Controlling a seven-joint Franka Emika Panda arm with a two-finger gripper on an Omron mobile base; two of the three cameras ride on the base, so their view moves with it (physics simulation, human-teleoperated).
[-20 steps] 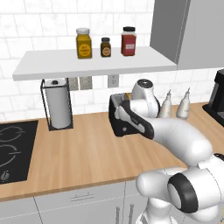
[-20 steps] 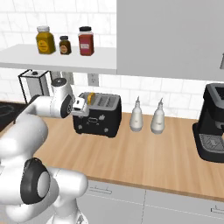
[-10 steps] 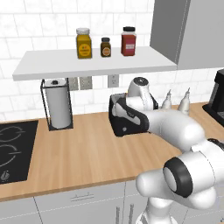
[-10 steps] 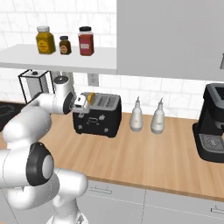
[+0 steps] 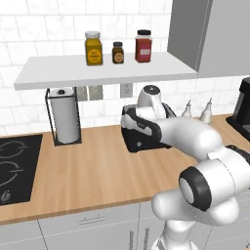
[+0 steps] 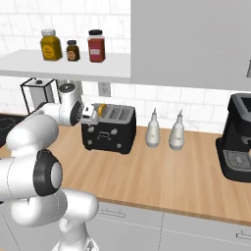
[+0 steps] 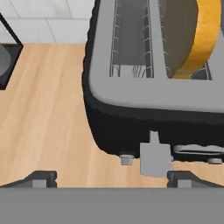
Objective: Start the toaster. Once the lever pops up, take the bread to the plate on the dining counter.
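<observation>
A kitchen counter [image 5: 93, 171] of light wood is being shown, with white tile behind it. In the left base view, the toaster [image 5: 141, 139] is sitting at the centre of the frame, mostly hidden by the white arm that is reaching up from the lower right. In the right base view, the toaster [image 6: 110, 129] is standing left of centre, and the gripper [image 6: 92, 112] is being held just over its upper left corner. The bread [image 6: 101, 109] is standing upright in a slot at that end, its golden crust poking out.

In the hand view, the toaster [image 7: 131, 122] is being looked down on from close above — the bread [image 7: 197, 39] is seated in the slot at the upper right, while the neighbouring slot is bare wire. A grey lever [image 7: 154, 157] is jutting from the black front, low in the frame. The gripper [image 7: 113, 180] is spread to its widest, its fingertips [image 7: 41, 179] far apart at the bottom edge, and nothing is being held.
</observation>
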